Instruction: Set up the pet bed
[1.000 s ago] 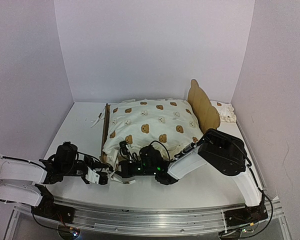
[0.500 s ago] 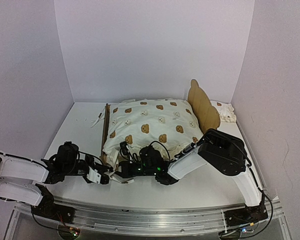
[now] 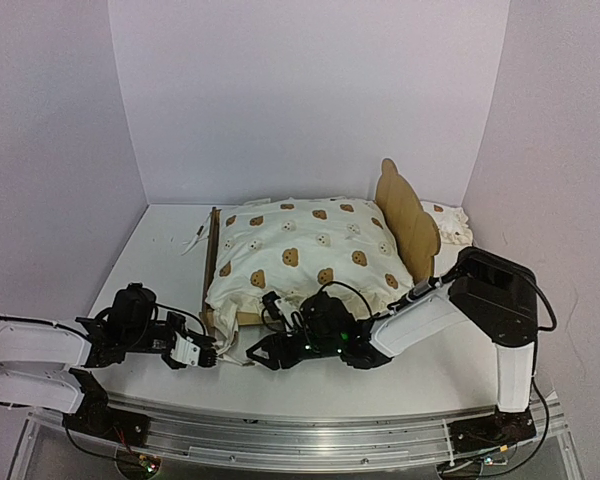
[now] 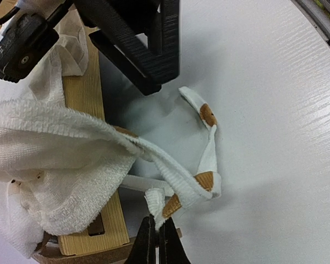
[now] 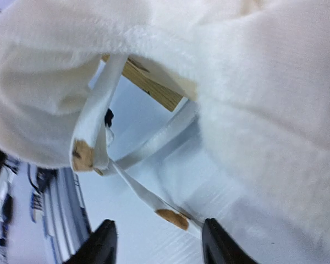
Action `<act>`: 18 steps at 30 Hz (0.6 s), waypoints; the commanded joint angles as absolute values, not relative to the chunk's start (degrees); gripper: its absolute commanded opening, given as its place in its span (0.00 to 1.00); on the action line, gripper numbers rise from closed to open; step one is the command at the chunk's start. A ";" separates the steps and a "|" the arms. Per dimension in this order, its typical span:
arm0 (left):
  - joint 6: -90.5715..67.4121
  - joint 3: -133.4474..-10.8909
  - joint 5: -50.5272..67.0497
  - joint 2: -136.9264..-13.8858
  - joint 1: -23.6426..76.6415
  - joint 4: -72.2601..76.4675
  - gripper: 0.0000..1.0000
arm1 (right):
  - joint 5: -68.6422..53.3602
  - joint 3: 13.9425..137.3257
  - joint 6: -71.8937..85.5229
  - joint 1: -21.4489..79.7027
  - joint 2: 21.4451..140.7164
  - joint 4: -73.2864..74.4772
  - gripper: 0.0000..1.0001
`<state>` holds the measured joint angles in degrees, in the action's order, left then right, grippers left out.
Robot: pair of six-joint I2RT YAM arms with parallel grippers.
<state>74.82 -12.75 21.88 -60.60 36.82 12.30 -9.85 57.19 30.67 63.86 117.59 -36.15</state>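
The pet bed, a light plywood frame (image 3: 212, 258) with an ear-shaped headboard (image 3: 406, 214), lies under a cream bear-print cushion (image 3: 302, 252). At its near left corner, the cushion's tie strings (image 4: 202, 180) trail onto the table. My left gripper (image 4: 157, 230) is shut on the end of one tie string beside the wooden corner (image 4: 87, 93); from above, the left gripper (image 3: 206, 354) sits just left of that corner. My right gripper (image 5: 160, 241) is open, with a brown-tipped tie string (image 5: 172, 218) lying loose between its fingers. From above, the right gripper (image 3: 262, 352) is low at the cushion's near edge.
A small ruffled pillow (image 3: 450, 224) lies at the back right behind the headboard. White walls enclose the table on three sides. A metal rail (image 3: 280, 440) runs along the near edge. Both arms lie low across the front.
My right gripper has opened and let go of the tie string, and its arm has swung right. My left gripper has closed on a string end.
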 commanded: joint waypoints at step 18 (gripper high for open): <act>69.62 -15.60 20.13 -58.51 37.00 9.51 0.00 | 5.97 69.77 -3.40 70.58 129.86 -33.27 0.53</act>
<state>71.19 -13.82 20.66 -60.09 36.82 11.00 4.10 68.12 -1.91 70.65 128.49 -33.43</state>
